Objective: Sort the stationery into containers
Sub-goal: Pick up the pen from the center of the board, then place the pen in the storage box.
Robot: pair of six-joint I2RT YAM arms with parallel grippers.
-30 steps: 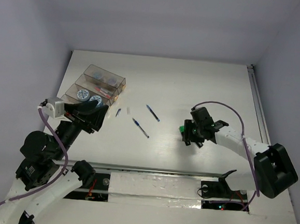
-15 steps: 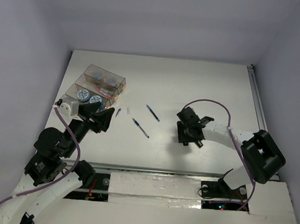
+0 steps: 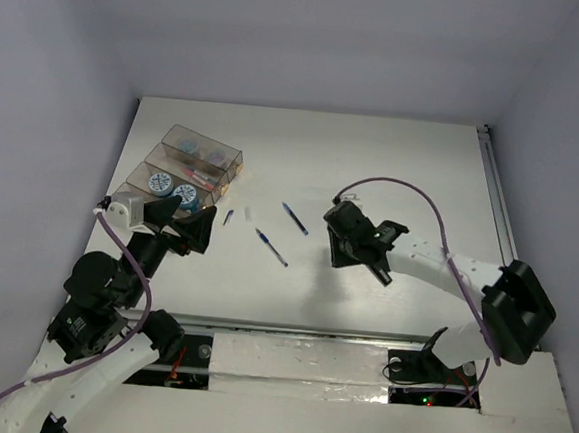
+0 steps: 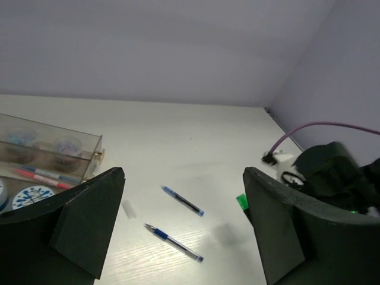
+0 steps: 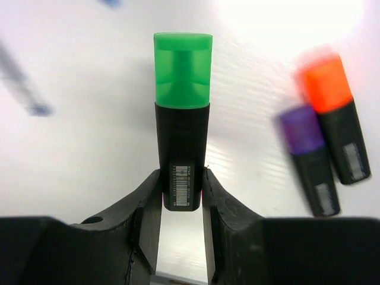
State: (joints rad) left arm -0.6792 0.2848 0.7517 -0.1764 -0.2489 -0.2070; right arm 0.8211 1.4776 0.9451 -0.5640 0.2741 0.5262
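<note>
My right gripper (image 5: 181, 190) is shut on a black marker with a green cap (image 5: 181, 136) and holds it above the table. In the top view the right gripper (image 3: 340, 243) is mid-table, right of two blue pens (image 3: 294, 218) (image 3: 272, 247). An orange-capped marker (image 5: 332, 119) and a purple-capped one (image 5: 309, 154) lie on the table below it, blurred. The smoky clear containers (image 3: 188, 168) stand at the far left, holding patterned rolls (image 3: 159, 182) and pens. My left gripper (image 3: 191, 219) is open and empty just in front of them. A tiny white piece (image 3: 248, 215) lies near the pens.
A short dark pen piece (image 3: 228, 217) lies beside the white piece. The left wrist view shows both blue pens (image 4: 183, 200) (image 4: 172, 242), the container wall (image 4: 47, 160) and the right arm (image 4: 332, 178). A rail (image 3: 496, 203) runs along the table's right edge.
My right gripper has moved left and a little away from me, carrying the green-capped marker. The left arm has shifted and its gripper now sits slightly nearer the containers.
</note>
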